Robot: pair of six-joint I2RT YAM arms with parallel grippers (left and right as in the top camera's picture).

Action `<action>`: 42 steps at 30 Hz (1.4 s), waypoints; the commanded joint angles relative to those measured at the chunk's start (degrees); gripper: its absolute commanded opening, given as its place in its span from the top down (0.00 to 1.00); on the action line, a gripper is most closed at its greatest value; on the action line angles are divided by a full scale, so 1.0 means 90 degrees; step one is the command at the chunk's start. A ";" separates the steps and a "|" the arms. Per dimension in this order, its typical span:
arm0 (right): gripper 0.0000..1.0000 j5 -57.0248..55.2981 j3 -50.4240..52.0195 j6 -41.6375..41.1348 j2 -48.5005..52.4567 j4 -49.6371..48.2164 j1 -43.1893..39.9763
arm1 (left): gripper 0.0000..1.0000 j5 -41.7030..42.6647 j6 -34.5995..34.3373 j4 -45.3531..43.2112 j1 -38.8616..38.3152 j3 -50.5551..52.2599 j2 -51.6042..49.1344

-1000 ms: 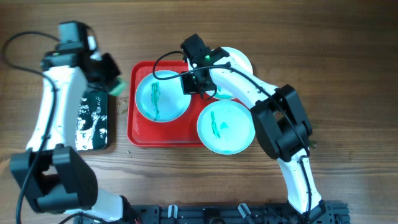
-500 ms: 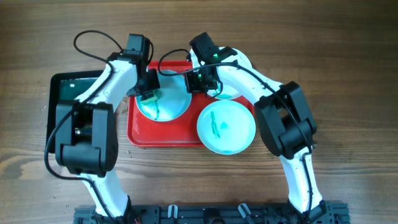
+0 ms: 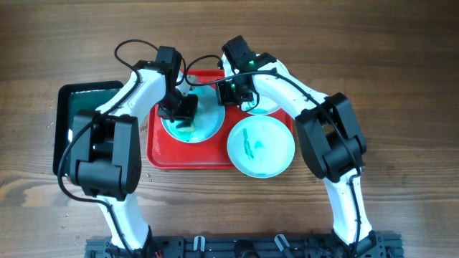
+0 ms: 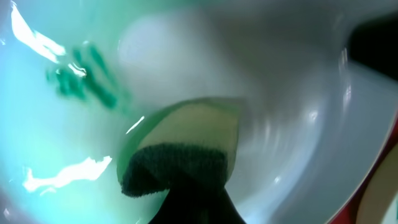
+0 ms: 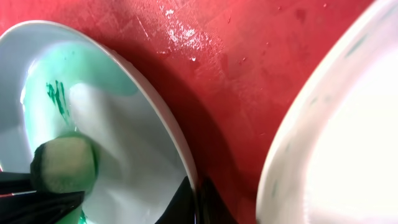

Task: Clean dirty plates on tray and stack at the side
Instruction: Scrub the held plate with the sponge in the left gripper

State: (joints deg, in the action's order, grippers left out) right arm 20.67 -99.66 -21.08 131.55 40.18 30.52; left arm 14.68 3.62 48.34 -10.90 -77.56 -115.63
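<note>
**No legible writing**

Nothing readable in any of the three views. Only teal-green smears, not letters, on the small round pale plates (image 3: 269, 161). Plain unprinted surface on the large flat red rectangular plastic tray (image 3: 159, 154) and on the narrower black tray (image 3: 70, 115). Arm housings too small overhead to tell any marking. Left wrist view too blurred for print.
</note>
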 commanded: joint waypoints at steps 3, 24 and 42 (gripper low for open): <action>0.96 0.0180 0.0005 0.0012 0.0148 -0.0056 0.0039 | 0.96 -0.2569 -0.2980 -0.1229 -0.0100 0.0095 -0.0257; 0.96 0.0673 0.0005 -0.0158 0.0408 -0.0272 -0.0049 | 0.96 -0.2030 -0.2999 -0.0964 -0.0248 0.0102 -0.0262; 0.96 0.1027 0.0005 0.0175 0.0410 -0.0347 -0.0068 | 0.96 0.1345 0.0024 -0.0257 -0.0277 0.0102 -0.0262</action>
State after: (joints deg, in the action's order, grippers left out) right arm 27.14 -99.68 -20.88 133.10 37.04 29.89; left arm 13.52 -3.20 48.25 -12.36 -78.22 -115.74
